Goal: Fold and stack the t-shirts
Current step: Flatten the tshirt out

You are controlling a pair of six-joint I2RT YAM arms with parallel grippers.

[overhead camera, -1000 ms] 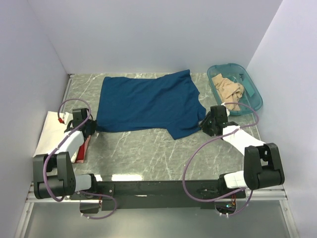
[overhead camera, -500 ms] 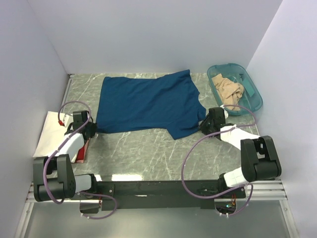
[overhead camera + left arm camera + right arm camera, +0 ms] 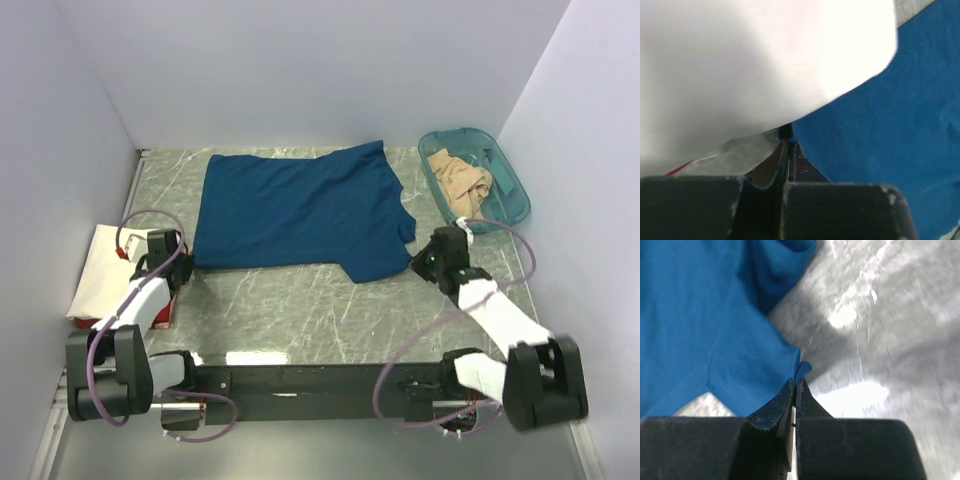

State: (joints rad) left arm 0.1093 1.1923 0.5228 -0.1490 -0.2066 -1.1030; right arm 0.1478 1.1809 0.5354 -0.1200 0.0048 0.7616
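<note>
A dark blue t-shirt (image 3: 295,208) lies spread flat across the back of the table. My left gripper (image 3: 184,262) sits at its near left corner, jaws shut with a sliver of blue cloth (image 3: 880,110) between the tips (image 3: 786,141). My right gripper (image 3: 423,262) is at the shirt's near right sleeve edge, shut on a small fold of the blue cloth (image 3: 715,315) that pokes out past the tips (image 3: 796,382). A folded cream-white t-shirt (image 3: 100,272) rests at the left edge. A tan t-shirt (image 3: 460,180) lies crumpled in the tub.
The teal plastic tub (image 3: 512,198) stands at the back right. A red object (image 3: 168,305) lies under the left arm beside the white shirt. Bare marbled tabletop (image 3: 300,310) runs between the shirt and the arm bases. Walls close in on three sides.
The right gripper has shut on the sleeve edge and shifted a little toward the near right as its arm swung out. The left gripper stayed shut at the shirt's corner.
</note>
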